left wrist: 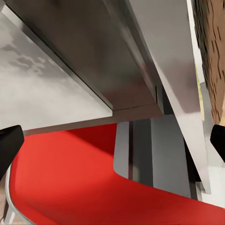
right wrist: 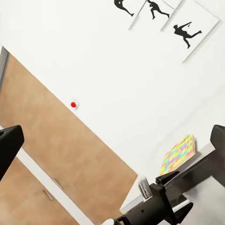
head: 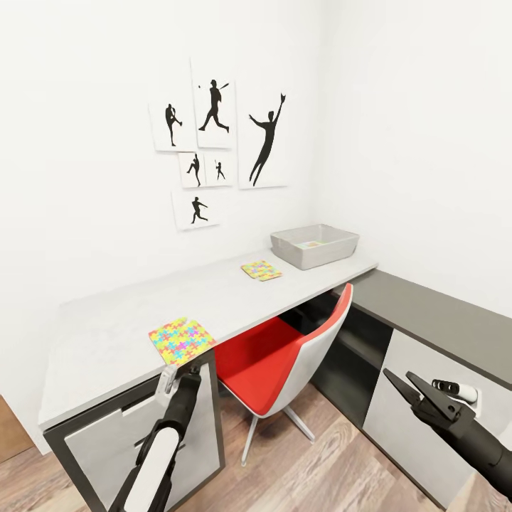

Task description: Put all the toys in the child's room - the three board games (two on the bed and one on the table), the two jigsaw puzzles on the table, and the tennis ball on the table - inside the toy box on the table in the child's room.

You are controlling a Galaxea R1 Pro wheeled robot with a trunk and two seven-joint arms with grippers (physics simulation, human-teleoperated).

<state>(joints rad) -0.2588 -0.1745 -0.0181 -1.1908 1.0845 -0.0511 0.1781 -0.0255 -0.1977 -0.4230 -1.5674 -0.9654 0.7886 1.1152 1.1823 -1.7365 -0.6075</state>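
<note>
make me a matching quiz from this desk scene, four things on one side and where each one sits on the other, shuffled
Things:
1. near puzzle
2. far puzzle
3. toy box
4. chair

Places:
A. tucked under the desk, red seat showing
B. at the desk's far end, by the corner
C. at the desk's front edge, just above the left pincer
D. flat on the desk, a little in front of the grey bin

Pairs: 1-C, 2-D, 3-B, 4-A
</note>
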